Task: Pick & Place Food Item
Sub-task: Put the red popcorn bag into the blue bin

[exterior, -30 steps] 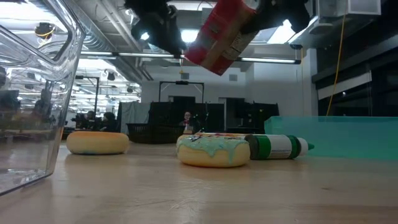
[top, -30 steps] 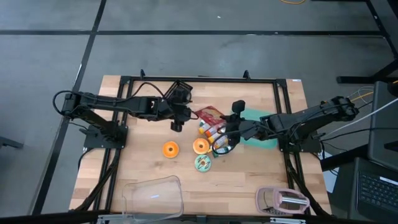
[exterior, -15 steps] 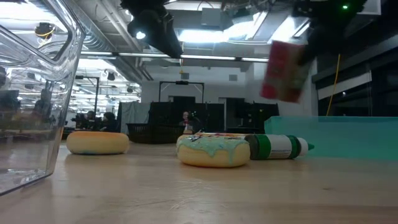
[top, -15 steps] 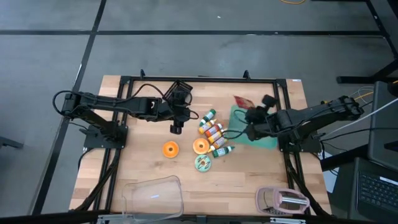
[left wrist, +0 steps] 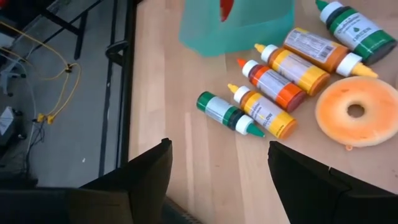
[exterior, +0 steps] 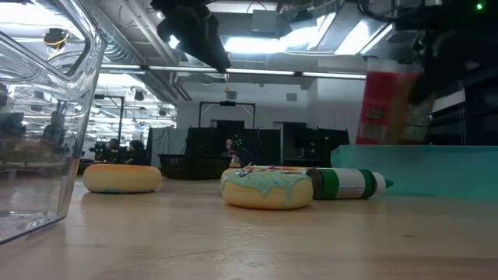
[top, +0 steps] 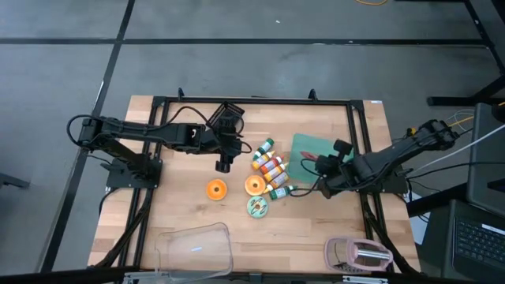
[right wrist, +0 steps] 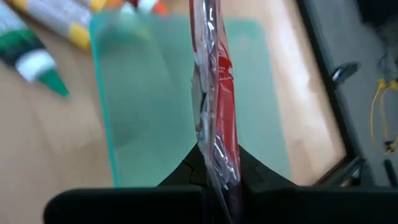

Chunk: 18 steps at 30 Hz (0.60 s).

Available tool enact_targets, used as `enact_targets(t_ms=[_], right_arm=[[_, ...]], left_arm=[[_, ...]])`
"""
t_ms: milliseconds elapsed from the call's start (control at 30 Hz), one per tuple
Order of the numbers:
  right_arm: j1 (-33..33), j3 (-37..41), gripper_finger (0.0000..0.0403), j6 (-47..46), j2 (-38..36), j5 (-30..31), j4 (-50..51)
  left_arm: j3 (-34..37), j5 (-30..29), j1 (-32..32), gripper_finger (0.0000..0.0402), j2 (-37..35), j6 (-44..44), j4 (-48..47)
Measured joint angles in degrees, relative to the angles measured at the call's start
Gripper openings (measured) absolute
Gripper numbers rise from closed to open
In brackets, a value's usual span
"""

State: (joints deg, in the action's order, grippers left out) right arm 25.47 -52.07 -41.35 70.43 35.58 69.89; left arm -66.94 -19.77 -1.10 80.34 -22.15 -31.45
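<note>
A red snack bag (exterior: 385, 105) hangs over the teal bin (top: 304, 146) at the table's right, with my right gripper (top: 319, 164) shut on it. The right wrist view shows the bag (right wrist: 214, 93) edge-on above the bin (right wrist: 155, 93). Several sauce bottles (top: 272, 170) lie left of the bin, and two orange donuts (top: 216, 188) (top: 254, 185) and a frosted donut (top: 257, 207) lie nearer the front edge. My left gripper (top: 223, 162) hovers open, left of the bottles (left wrist: 273, 87), touching nothing. My right gripper pinches one end of the bag (right wrist: 216, 158) between its two fingers. The fingers come slanting down from the table's right side. The bag (exterior: 385, 105) stands nearly upright, clear of the table, over the bin (exterior: 424, 171).
A clear plastic container (top: 193, 248) stands at the near edge and fills the low view's left (exterior: 47, 117). A pink and white device (top: 359, 254) sits at the near right corner. Black frame rails (top: 252, 100) run around the table.
My right gripper has carried the bag from above the bottles toward the table's right edge and down, to over the teal bin. Its wrist has rolled, and the bag has gone from tilted to nearly upright.
</note>
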Motion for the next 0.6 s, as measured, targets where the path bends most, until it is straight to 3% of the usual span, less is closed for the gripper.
enact_targets(t_ms=[400, 600], right_arm=[[-4.3, 3.1, 0.0015, -4.0, 0.0, -1.9, 0.9], [-6.2, 3.1, 0.0015, -17.9, 0.0, -5.1, 3.3]], left_arm=[[0.0, 1.5, 0.0, 0.0258, 0.0, 0.0, 1.5], [0.0, 1.5, 0.0, 0.0258, 0.0, 0.0, 1.5]])
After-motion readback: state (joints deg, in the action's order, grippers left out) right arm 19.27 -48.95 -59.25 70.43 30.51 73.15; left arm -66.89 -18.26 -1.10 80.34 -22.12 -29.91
